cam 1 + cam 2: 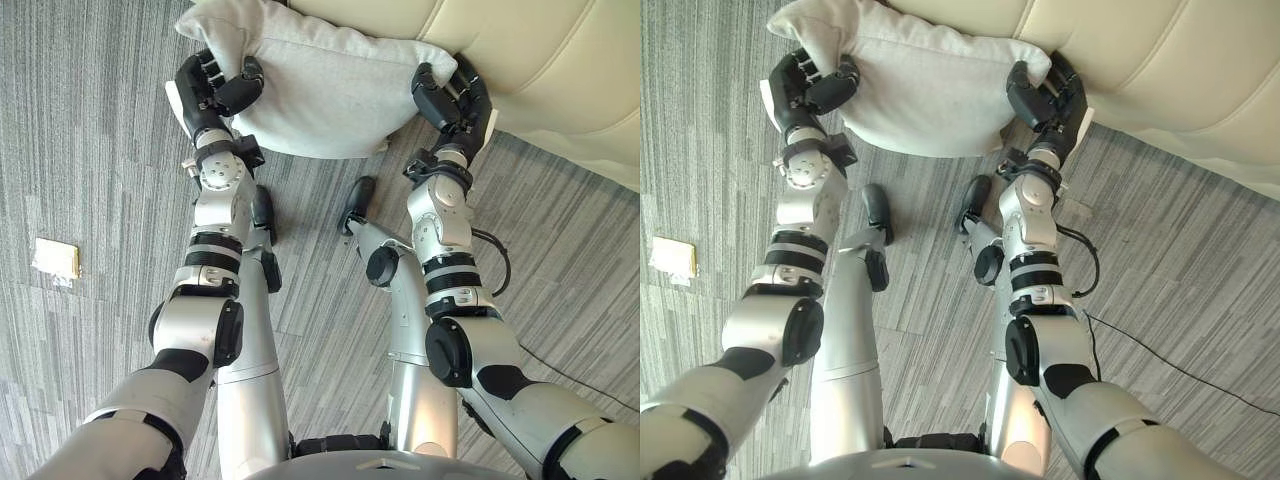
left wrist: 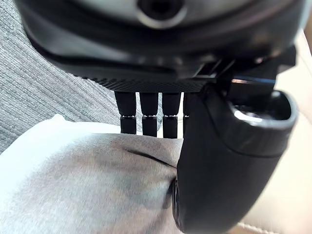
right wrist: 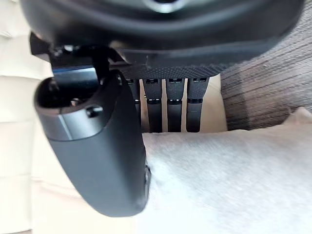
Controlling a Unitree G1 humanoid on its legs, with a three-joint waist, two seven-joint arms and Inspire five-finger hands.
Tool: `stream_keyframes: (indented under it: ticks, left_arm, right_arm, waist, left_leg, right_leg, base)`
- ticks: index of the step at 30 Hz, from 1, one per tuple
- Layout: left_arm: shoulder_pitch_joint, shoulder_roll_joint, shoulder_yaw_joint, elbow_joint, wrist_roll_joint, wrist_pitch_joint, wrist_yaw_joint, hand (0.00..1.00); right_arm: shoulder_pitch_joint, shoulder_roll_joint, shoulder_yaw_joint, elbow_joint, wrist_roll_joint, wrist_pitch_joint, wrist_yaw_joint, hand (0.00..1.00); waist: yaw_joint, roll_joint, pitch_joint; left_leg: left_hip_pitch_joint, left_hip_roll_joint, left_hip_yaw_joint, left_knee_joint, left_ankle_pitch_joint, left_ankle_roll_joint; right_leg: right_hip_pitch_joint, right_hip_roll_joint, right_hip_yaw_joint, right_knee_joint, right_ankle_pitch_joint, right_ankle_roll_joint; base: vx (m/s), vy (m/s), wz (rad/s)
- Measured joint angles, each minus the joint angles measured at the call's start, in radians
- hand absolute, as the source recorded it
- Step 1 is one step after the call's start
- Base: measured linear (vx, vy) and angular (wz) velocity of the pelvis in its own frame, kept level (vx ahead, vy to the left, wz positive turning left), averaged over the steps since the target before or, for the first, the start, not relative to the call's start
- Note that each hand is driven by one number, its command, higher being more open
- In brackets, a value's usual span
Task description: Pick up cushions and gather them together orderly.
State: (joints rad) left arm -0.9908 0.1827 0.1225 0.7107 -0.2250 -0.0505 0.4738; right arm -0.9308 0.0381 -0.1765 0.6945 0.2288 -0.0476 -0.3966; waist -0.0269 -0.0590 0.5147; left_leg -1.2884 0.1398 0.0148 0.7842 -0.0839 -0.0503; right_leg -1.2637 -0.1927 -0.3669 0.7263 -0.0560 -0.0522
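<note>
— Where is the cushion?

— I am holding the pale grey cushion [image 1: 320, 90] out in front of me, above the grey carpeted floor [image 1: 90, 150]. It is hanging between my two hands, right by the cream sofa [image 1: 540, 60] (whether its far edge is touching the sofa, I cannot tell).

— And your left hand?

— My left hand [image 1: 215, 85] is pinching the cushion's left end. The thumb is pressing into the fabric on the near side, and the fingers [image 2: 148, 117] are reaching round behind it.

— The right one?

— My right hand [image 1: 455, 95] is doing the same at the right corner. The thumb is lying on the cloth, with the fingers [image 3: 175, 105] curling past the edge.

— Anything else down there?

— A small pale scrap [image 1: 56, 260] is lying on the floor off to my left, well apart from the cushion.
</note>
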Motion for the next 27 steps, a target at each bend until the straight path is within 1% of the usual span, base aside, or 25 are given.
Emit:
stream_keyframes:
  ticks: [1, 3, 5, 8, 10, 11, 15, 16, 18, 20, 23, 25, 27]
  left_arm:
    - [0.004, 0.002, 0.0, -0.001, 0.0, 0.006, 0.0, 0.0]
    - [0.014, 0.005, 0.0, -0.014, -0.002, 0.011, 0.001, 0.0]
    - [0.037, -0.005, 0.0, -0.047, -0.004, 0.012, 0.002, 0.0]
    - [0.087, -0.04, 0.001, -0.107, -0.009, 0.011, 0.018, 0.0]
    - [0.17, -0.069, 0.001, -0.191, -0.021, 0.007, 0.023, 0.0]
    - [0.188, -0.077, 0.001, -0.209, -0.022, 0.007, 0.023, 0.0]
    - [0.329, -0.123, -0.002, -0.314, -0.041, -0.008, 0.023, 0.0]
    - [0.385, -0.143, -0.006, -0.348, -0.042, -0.008, 0.023, 0.0]
    - [0.441, -0.155, -0.028, -0.385, -0.042, -0.01, 0.024, 0.0]
    - [0.524, -0.18, -0.061, -0.445, -0.042, -0.015, 0.022, 0.0]
    - [0.61, -0.193, -0.095, -0.507, -0.045, -0.028, 0.018, 0.0]
    - [0.668, -0.193, -0.118, -0.542, -0.051, -0.039, 0.017, 0.0]
    - [0.712, -0.192, -0.133, -0.57, -0.062, -0.046, 0.017, 0.0]
  right_arm:
    - [0.015, -0.001, 0.025, -0.002, 0.008, 0.001, 0.0, 0.0]
    - [0.03, -0.012, 0.049, -0.006, 0.008, 0.004, 0.0, 0.0]
    - [0.053, -0.015, 0.058, -0.029, 0.008, 0.01, -0.003, 0.0]
    - [0.137, -0.022, 0.1, -0.094, 0.009, 0.025, -0.013, 0.0]
    - [0.218, -0.019, 0.146, -0.143, 0.008, 0.03, -0.021, 0.0]
    - [0.236, -0.02, 0.154, -0.158, 0.008, 0.034, -0.023, 0.0]
    - [0.382, -0.013, 0.206, -0.293, -0.015, 0.046, -0.032, 0.0]
    - [0.434, -0.007, 0.21, -0.337, -0.022, 0.049, -0.032, 0.0]
    - [0.479, -0.008, 0.217, -0.374, -0.037, 0.048, -0.032, 0.0]
    - [0.558, -0.011, 0.219, -0.442, -0.055, 0.048, -0.032, 0.0]
    - [0.648, -0.018, 0.242, -0.515, -0.094, 0.045, -0.032, 0.0]
    - [0.692, -0.022, 0.259, -0.534, -0.114, 0.044, -0.031, 0.0]
    - [0.722, -0.037, 0.282, -0.539, -0.123, 0.044, -0.028, 0.0]
  waist:
    - [0.002, 0.0, 0.0]
    - [0.003, 0.0, 0.0]
    - [0.004, 0.0, 0.0]
    - [0.018, 0.0, 0.0]
    - [0.019, 0.0, -0.001]
    - [0.02, 0.001, -0.001]
    - [0.025, 0.001, -0.002]
    - [0.029, 0.002, -0.002]
    - [0.032, 0.002, -0.004]
    - [0.034, 0.004, -0.015]
    - [0.034, 0.004, -0.025]
    - [0.039, 0.006, -0.039]
    - [0.04, 0.009, -0.049]
  left_leg:
    - [0.001, 0.002, -0.007, 0.011, -0.003, -0.004]
    - [0.008, 0.003, -0.022, 0.026, -0.012, -0.012]
    - [0.02, 0.003, -0.028, 0.032, -0.018, -0.015]
    - [0.068, 0.005, -0.028, 0.039, -0.029, -0.012]
    - [0.126, 0.004, -0.025, 0.027, -0.039, -0.007]
    - [0.14, 0.004, -0.024, 0.022, -0.042, -0.011]
    - [0.258, 0.0, -0.017, -0.024, -0.04, -0.012]
    - [0.314, -0.001, -0.012, -0.048, -0.041, -0.013]
    - [0.369, -0.002, -0.007, -0.07, -0.041, -0.013]
    - [0.454, -0.004, 0.002, -0.103, -0.041, -0.013]
    - [0.579, -0.007, 0.016, -0.166, -0.039, -0.012]
    - [0.661, -0.013, 0.033, -0.225, -0.03, -0.013]
    - [0.721, -0.021, 0.037, -0.274, -0.017, -0.018]
  right_leg:
    - [0.002, 0.001, -0.003, 0.014, -0.001, -0.016]
    - [0.014, 0.006, -0.004, 0.031, -0.006, -0.025]
    - [0.026, 0.008, -0.003, 0.038, -0.007, -0.027]
    - [0.076, 0.012, 0.002, 0.037, -0.013, -0.031]
    - [0.137, 0.016, 0.006, 0.017, -0.024, -0.025]
    - [0.15, 0.016, 0.006, 0.012, -0.024, -0.024]
    - [0.261, 0.02, 0.005, -0.027, -0.025, -0.025]
    - [0.315, 0.023, 0.004, -0.047, -0.026, -0.026]
    - [0.367, 0.024, 0.004, -0.066, -0.026, -0.026]
    - [0.448, 0.027, 0.004, -0.096, -0.027, -0.027]
    - [0.564, 0.035, 0.005, -0.151, -0.026, -0.02]
    - [0.627, 0.036, 0.012, -0.186, -0.025, -0.016]
    - [0.67, 0.036, 0.014, -0.209, -0.027, -0.014]
  base:
    - [0.05, -0.043, 0.05]
    - [0.04, -0.019, 0.03]
    - [0.0, 0.0, 0.0]
    - [0.0, 0.036, 0.0]
    - [-0.04, 0.043, -0.01]
    - [-0.04, 0.032, 0.03]
    - [-0.01, -0.002, 0.04]
    - [0.0, -0.019, 0.04]
    - [0.02, -0.006, 0.04]
    - [0.04, 0.018, 0.02]
    - [0.07, 0.024, -0.01]
    - [0.11, -0.012, -0.05]
    - [0.12, -0.03, 0.02]
